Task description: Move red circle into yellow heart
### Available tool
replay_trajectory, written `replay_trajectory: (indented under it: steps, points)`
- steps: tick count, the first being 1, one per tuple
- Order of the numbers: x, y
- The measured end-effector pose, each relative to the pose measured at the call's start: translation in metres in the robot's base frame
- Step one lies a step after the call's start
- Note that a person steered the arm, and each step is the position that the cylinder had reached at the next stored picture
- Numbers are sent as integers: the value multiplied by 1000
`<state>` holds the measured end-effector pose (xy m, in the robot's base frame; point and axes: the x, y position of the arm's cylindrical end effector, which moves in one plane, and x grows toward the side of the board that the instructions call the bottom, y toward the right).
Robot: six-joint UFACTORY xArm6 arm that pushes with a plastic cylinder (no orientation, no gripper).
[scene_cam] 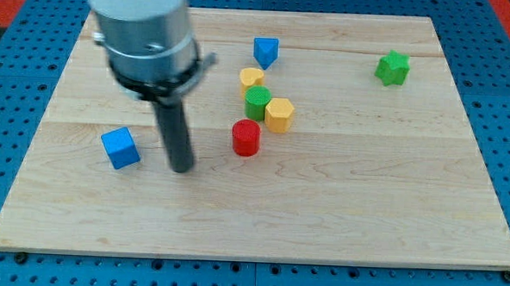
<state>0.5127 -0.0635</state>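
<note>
Red circle (246, 137) stands upright on the wooden desk (365, 191), near the middle, apart from the cluster above it. In that cluster the yellow heart (251, 77) sits toward the view's top, touching the green cylinder (257, 101) just below it, with a yellow hexagon (279, 114) beside the cylinder to the view's right. My tool is a plain dark rod with nothing to open or close and it holds nothing; my tip (181, 168) rests on the desk to the view's left of the red circle, not touching it. A blue cube (120, 147) lies further left of my tip. A blue wedge-like block (265, 51) sits above the heart, and a green star-like block (393, 68) lies well apart at the upper right.
</note>
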Motion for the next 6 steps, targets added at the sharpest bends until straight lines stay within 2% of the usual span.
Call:
replay_trajectory:
  steps: [1,2,3,5,6]
  points:
    - [0,67]
    - [-14,61]
    - [-40,20]
    - [-91,30]
    - [-95,30]
